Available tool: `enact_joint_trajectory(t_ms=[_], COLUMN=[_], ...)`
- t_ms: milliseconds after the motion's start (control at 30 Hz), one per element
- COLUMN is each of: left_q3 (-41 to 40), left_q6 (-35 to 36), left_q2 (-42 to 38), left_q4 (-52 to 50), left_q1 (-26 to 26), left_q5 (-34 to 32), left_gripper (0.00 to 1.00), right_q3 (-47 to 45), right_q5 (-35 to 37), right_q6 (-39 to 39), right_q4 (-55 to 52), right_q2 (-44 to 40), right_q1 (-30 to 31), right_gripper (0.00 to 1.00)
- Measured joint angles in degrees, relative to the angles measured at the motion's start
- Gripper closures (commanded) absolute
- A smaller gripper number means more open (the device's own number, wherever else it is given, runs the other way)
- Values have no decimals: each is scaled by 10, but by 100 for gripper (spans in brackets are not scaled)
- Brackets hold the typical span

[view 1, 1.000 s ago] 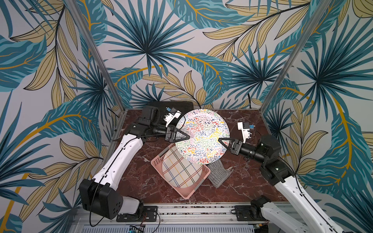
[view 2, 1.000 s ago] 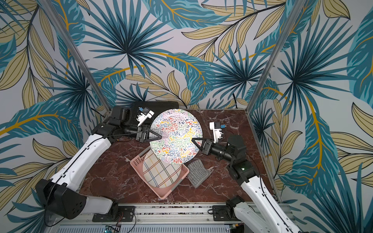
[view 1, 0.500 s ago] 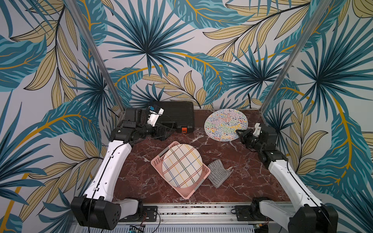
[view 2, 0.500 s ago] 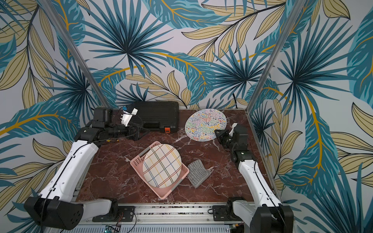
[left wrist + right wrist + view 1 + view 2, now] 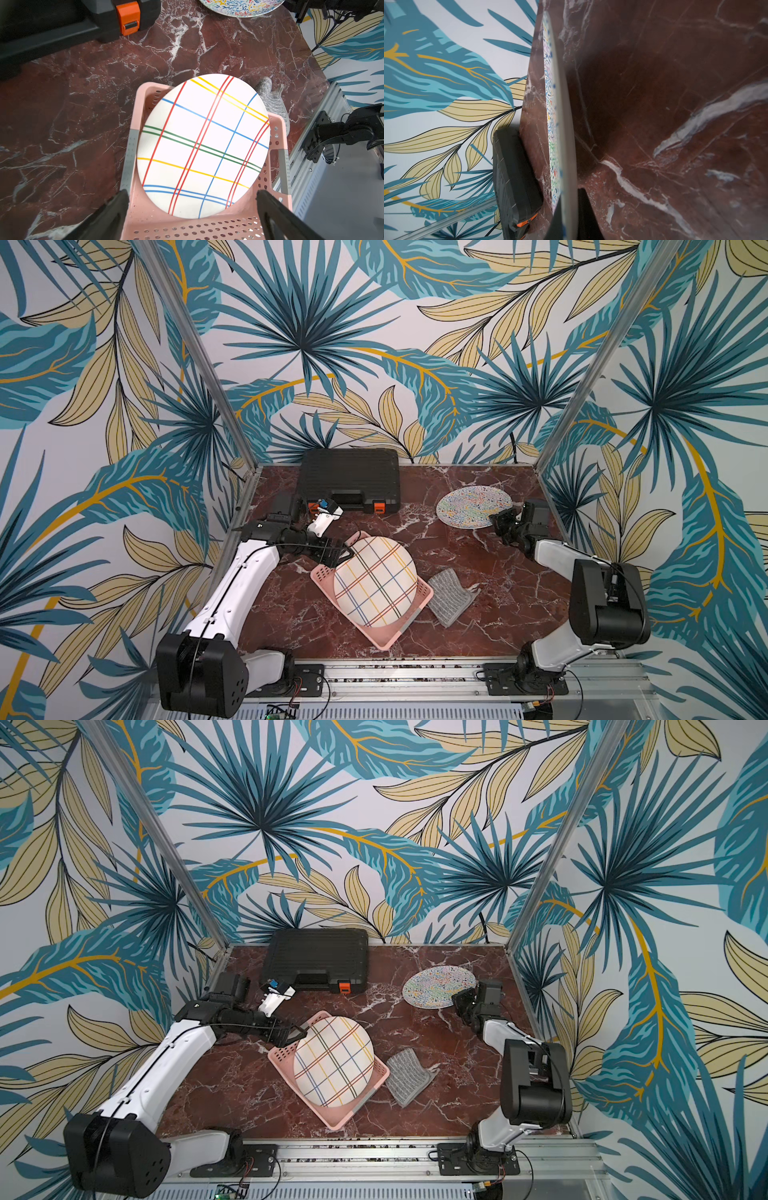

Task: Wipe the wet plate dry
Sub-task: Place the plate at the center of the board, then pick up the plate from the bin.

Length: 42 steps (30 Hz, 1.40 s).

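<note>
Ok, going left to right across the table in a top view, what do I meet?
Left gripper → plaid plate on the pink basket → grey cloth → right gripper. Left out for overlap: black case, speckled plate.

Open tabletop (image 5: 519,593) at 3 o'clock; case (image 5: 349,479) blocks 11, basket (image 5: 322,576) fills the centre, cloth (image 5: 451,601) just beside it at 4.

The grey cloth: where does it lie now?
In both top views the grey cloth lies on the marble table, close beside the pink basket, on its side toward the right arm.
</note>
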Motion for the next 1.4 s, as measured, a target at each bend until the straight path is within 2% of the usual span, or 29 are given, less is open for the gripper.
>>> enact_joint_trajectory(t_ms=[200, 367, 500, 600, 667, 700, 733, 800, 833, 1000, 1133, 1200, 1400], left_q3=[-10, -11, -13, -15, -16, -16, -16, -16, -16, -23, -28, -30, -33], left_q6=[0, 0, 0, 0, 0, 0, 0, 0, 0, 0, -1, -3, -8], left_q2=[-7, -7, -8, -8, -8, -8, -8, -8, -8, -8, -8, -8, -6], left_q4=[20, 28, 31, 33, 34, 34, 34, 34, 35, 39, 44, 51, 65], left_q1=[2, 3, 3, 3, 3, 3, 3, 3, 3, 3, 3, 3, 3], left_q5=[13, 18, 19, 20, 20, 21, 21, 22, 22, 24, 22, 18, -5], left_gripper=[0, 0, 0, 0, 0, 0, 0, 0, 0, 0, 0, 0, 0], right_q3=[79, 121, 117, 103, 91, 86, 84, 83, 83, 81, 66, 65, 72], right_q5=[-4, -23, -23, -23, -19, -17, -18, -12, -6, 32, 58, 71, 57], right_q6=[-11, -4, 0, -1, -5, -8, -16, -33, -44, -91, -119, -136, -195], right_q4=[30, 67, 63, 59, 49, 44, 45, 30, 15, -94, -189, -239, -339], right_q2=[89, 157, 180, 181, 181, 181, 178, 164, 153, 88, -9, -73, -214], right_q1=[-4, -6, -6, -6, -6, -6, -7, -6, -7, -6, 2, 26, 198], right_gripper=[100, 85, 83, 71, 68, 64, 55, 37, 31, 12, 11, 12, 21])
